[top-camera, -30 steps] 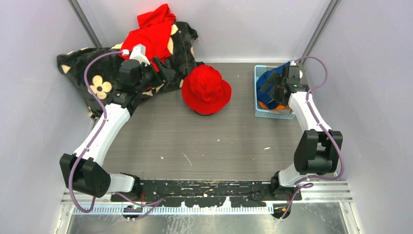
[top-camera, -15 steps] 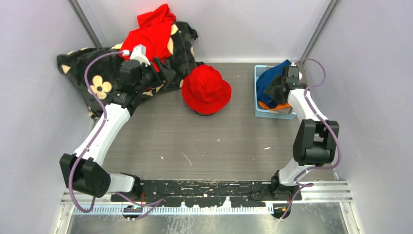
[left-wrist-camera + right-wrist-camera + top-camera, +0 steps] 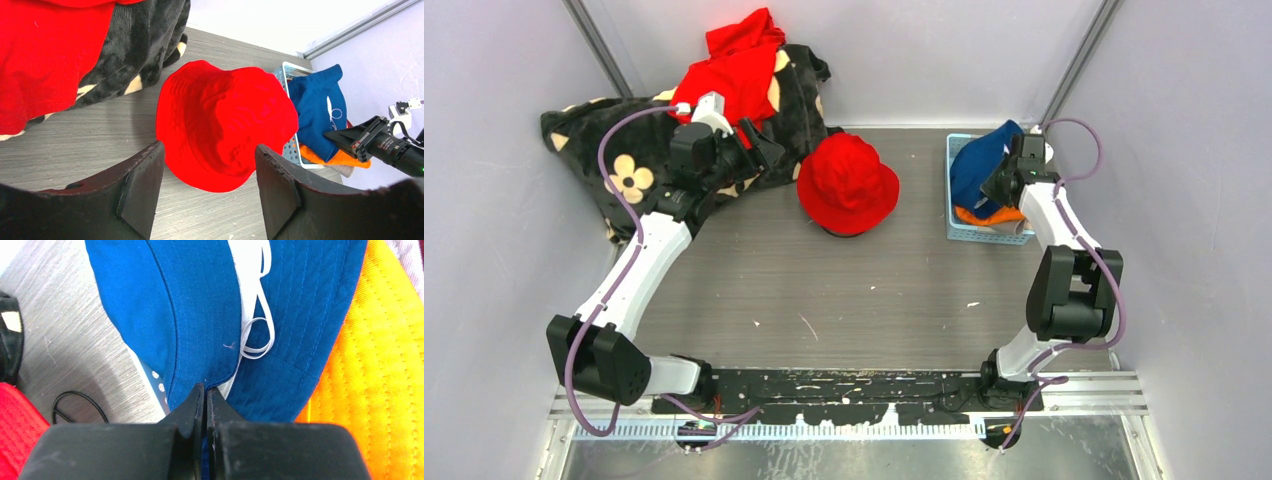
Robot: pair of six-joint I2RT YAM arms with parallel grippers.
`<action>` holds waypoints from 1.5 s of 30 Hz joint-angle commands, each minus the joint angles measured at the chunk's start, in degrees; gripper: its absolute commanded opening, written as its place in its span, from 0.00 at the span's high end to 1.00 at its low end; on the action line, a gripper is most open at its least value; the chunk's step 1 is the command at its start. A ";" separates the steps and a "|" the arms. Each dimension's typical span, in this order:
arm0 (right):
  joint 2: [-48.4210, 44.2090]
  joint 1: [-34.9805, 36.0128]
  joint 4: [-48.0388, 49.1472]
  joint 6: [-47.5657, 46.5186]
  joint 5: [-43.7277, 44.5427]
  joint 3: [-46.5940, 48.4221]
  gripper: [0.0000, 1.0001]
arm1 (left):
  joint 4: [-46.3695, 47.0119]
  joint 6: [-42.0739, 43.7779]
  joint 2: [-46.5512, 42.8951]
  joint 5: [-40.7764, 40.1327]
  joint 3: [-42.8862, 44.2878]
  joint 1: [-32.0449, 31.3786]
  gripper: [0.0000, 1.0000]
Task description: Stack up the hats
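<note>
The red hat [image 3: 848, 183] sits crown up on the table [image 3: 824, 300], near the far edge and about midway across, its brim spread round it. Just to its left the left gripper [image 3: 761, 148] hangs over the edge of the blanket [image 3: 614, 170], apart from the hat; in the left wrist view its two fingers [image 3: 142, 192] stand wide apart with nothing between them, and the red hat [image 3: 225, 125] fills the gap beyond them. A red garment [image 3: 739, 65] lies on top of the blanket toward the back wall. To the right of the red hat, well apart from it, is the basket [image 3: 959, 235], which holds the blue hat [image 3: 976, 168] on top of the orange hat [image 3: 976, 214]. The blue hat rises above the basket's rim, crumpled rather than flat. The right gripper [image 3: 1004, 185] is at it from the right side. The right wrist view shows the gripper [image 3: 205, 392] with its fingers pressed together, pinching the edge of the blue hat [image 3: 200, 305], whose underside faces the camera with a white cord [image 3: 257, 335] looped across it. The orange hat [image 3: 372, 365] lies beside and beneath it on the right, and a bit of the basket's [image 3: 156, 382] perforated wall shows under the blue brim.
</note>
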 commanded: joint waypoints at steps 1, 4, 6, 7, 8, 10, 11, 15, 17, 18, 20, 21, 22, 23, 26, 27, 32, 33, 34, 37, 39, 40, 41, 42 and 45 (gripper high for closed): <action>-5.90 0.00 3.94 0.22 0.04 3.34 0.99 | 1.75 0.24 -0.56 0.06 2.00 -0.15 0.34; -9.45 0.32 6.05 -1.45 -1.39 4.67 0.99 | 1.94 -0.03 -0.69 0.34 2.00 -0.17 0.34; -12.51 0.97 8.03 -3.31 -1.75 5.93 0.99 | 2.04 -0.12 -0.87 0.31 1.93 -0.16 0.34; -14.07 1.18 9.28 -4.10 -2.50 6.57 0.99 | 2.08 -0.20 -0.96 0.35 1.85 -0.15 0.34; -15.56 1.34 11.13 -4.74 -3.68 6.94 0.99 | 2.06 -0.21 -1.01 0.37 1.81 -0.14 0.34; -17.60 1.45 14.00 -5.14 -6.51 8.30 0.99 | 2.13 -0.24 -1.10 0.36 1.74 -0.15 0.34; -17.83 1.45 14.95 -5.30 -8.32 9.56 0.99 | 2.07 -0.22 -1.17 0.43 1.70 -0.16 0.34; -16.07 1.62 18.36 -3.99 -17.54 15.28 0.99 | 2.07 -0.14 -1.81 0.36 1.48 -0.20 0.34; -14.29 1.71 21.92 -0.87 -23.27 16.98 0.99 | 2.06 -0.05 -2.38 0.35 1.25 -0.24 0.34; -13.50 1.90 23.86 0.70 -25.61 17.66 0.99 | 2.02 0.15 -2.71 0.26 1.19 -0.17 0.34; -11.92 2.54 28.50 4.04 -29.56 18.69 0.99 | 1.86 0.58 -2.99 -0.17 0.95 -0.20 0.34; -11.00 3.21 30.23 5.34 -31.34 19.53 0.99 | 1.74 0.76 -4.38 -0.50 0.87 -0.15 0.34; -10.07 3.97 31.97 6.22 -32.33 20.44 0.99 | 1.67 1.02 -5.16 -0.86 0.83 -0.14 0.34; -9.19 4.82 32.95 6.61 -32.96 21.81 0.99 | 1.44 1.30 -5.61 -1.14 0.85 -0.15 0.34; -6.88 8.23 35.25 6.78 -33.27 24.78 0.99 | 0.90 1.69 -6.77 -1.61 0.86 -0.14 0.33; -6.16 9.46 36.26 6.87 -33.28 25.72 0.99 | 0.80 1.76 -7.00 -1.68 0.90 -0.16 0.33; -1.61 14.42 42.82 8.26 -31.59 29.73 0.99 | 0.35 1.72 -7.94 -1.33 0.78 -0.18 0.33; -0.53 15.21 44.59 8.61 -31.21 30.71 0.99 | 0.31 1.64 -8.22 -1.32 0.70 -0.19 0.33; 0.73 15.93 46.19 9.15 -31.06 31.92 0.99 | 0.30 1.57 -8.42 -1.27 0.55 -0.20 0.33; 5.22 17.69 52.94 11.80 -31.91 36.31 0.99 | 0.30 1.41 -8.90 -1.14 0.20 -0.20 0.33; 8.90 18.37 57.57 15.47 -33.39 40.47 0.99 | 0.31 1.37 -9.20 -1.12 -0.02 -0.19 0.33; 10.76 18.81 59.32 17.14 -34.07 42.68 0.99 | 0.31 1.44 -9.33 -1.19 -0.18 -0.20 0.33; 12.69 19.26 60.06 18.46 -34.53 45.13 0.99 | 0.34 1.44 -9.50 -1.29 -0.29 -0.17 0.33; 14.70 19.63 60.85 19.87 -35.14 47.43 0.99 | 0.36 1.45 -9.61 -1.39 -0.41 -0.18 0.33; 20.68 20.78 64.52 25.43 -37.14 53.12 0.99 | 0.15 1.54 -10.33 -1.63 -0.78 -0.13 0.33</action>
